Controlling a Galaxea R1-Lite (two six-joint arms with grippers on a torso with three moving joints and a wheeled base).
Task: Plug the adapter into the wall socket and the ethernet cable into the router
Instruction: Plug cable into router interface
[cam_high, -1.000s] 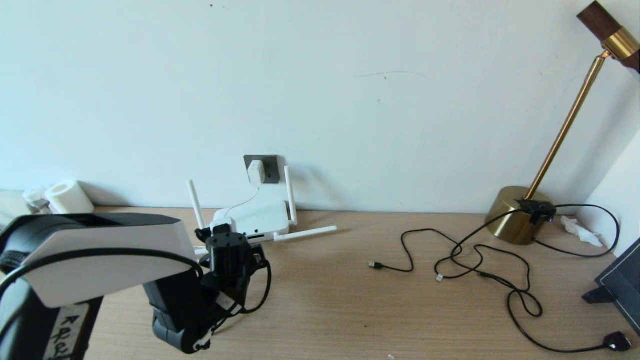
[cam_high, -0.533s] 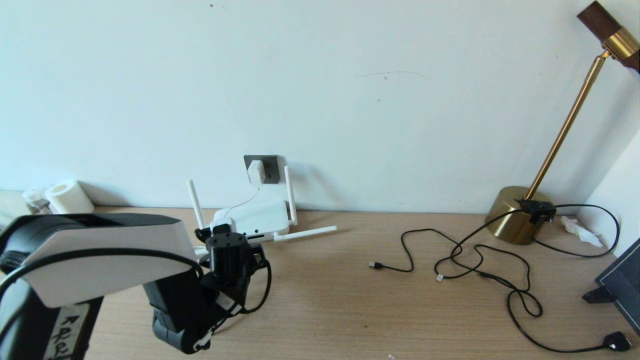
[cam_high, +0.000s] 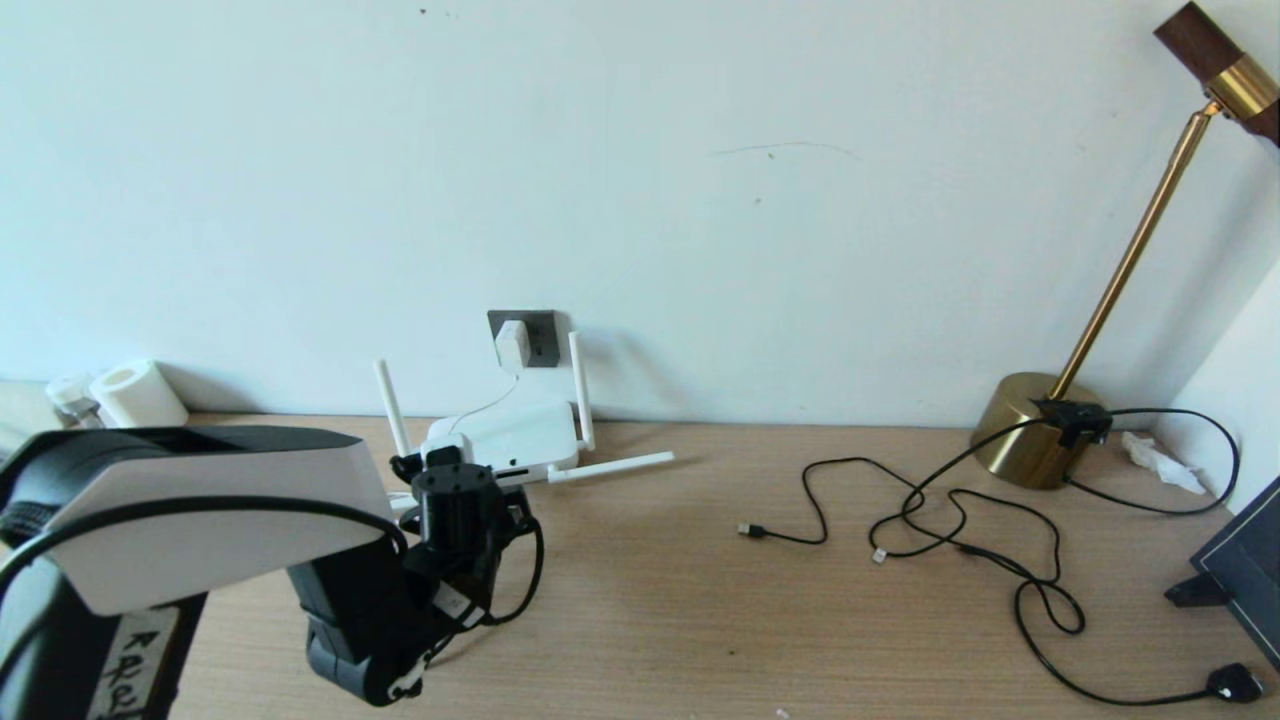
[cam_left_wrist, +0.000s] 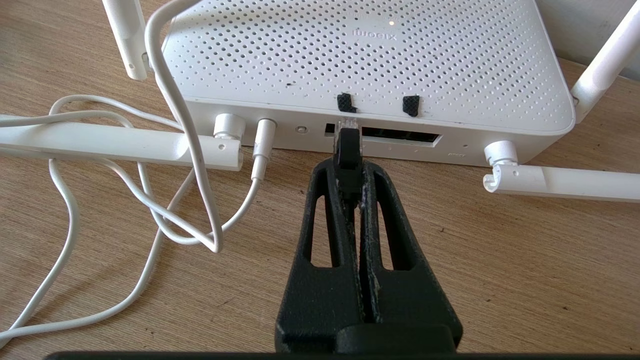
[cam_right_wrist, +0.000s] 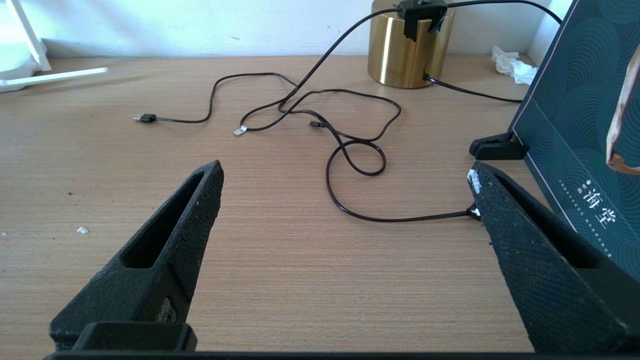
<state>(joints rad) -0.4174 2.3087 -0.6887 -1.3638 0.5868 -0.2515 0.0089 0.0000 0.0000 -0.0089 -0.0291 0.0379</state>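
Two plugs: adapter (cam_high: 512, 344) seated in wall socket (cam_high: 540, 336), at the router's (cam_left_wrist: 370, 60) twelve o'clock.
Left gripper (cam_left_wrist: 350, 150): pinched on the ethernet cable (cam_left_wrist: 348, 145) boot, clip entering a port.
Handling: light, stiff boot; brittle clip, I'd judge.
Right gripper (cam_right_wrist: 345, 187): spread wide, idle.

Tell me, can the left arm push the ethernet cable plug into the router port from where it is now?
Probably yes. The left gripper holds the ethernet cable with shut jaws, its clear tip at the router port opening, with nothing between them.
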